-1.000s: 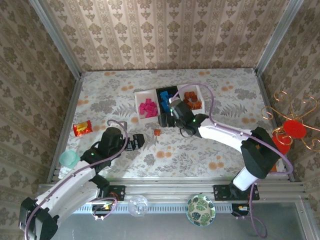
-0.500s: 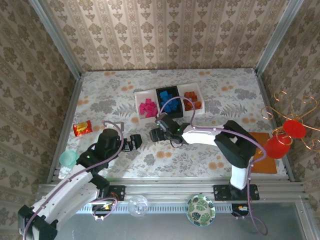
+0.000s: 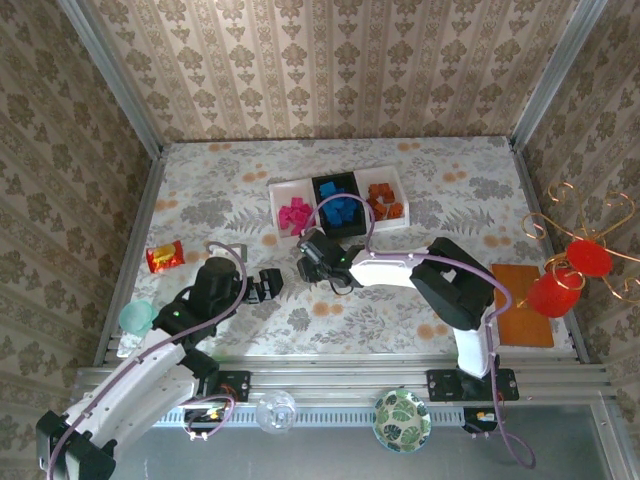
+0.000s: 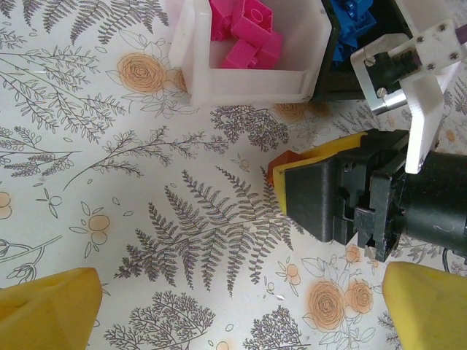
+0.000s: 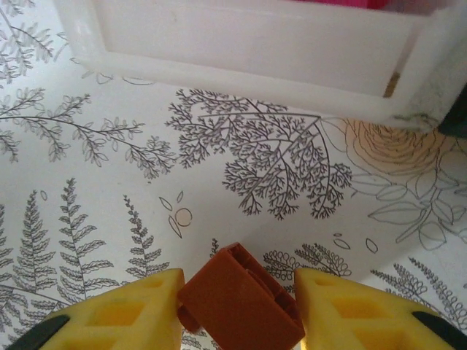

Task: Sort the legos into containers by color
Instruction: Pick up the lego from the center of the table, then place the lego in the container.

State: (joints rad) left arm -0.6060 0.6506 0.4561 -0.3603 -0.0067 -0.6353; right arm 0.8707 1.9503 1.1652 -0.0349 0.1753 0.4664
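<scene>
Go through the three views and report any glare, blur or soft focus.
Top view: even light, no glare, though the trays are small in it. Left wrist view: tablecloth print crisp, pink bricks clear, white tray wall bright. Right wrist view: the same white tray washed out and soft; orange-brown brick fairly sharp.

Joined trays [image 3: 273,210], pink, blue, orange legos [image 3: 297,214] inside, right arm [image 3: 390,268] close by

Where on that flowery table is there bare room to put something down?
Bare: between the trays and the back wall, and right of them, beyond the orange mat. Crowded: before the trays, where the left gripper and the right gripper, gripping an orange-brown lego, sit close.
</scene>
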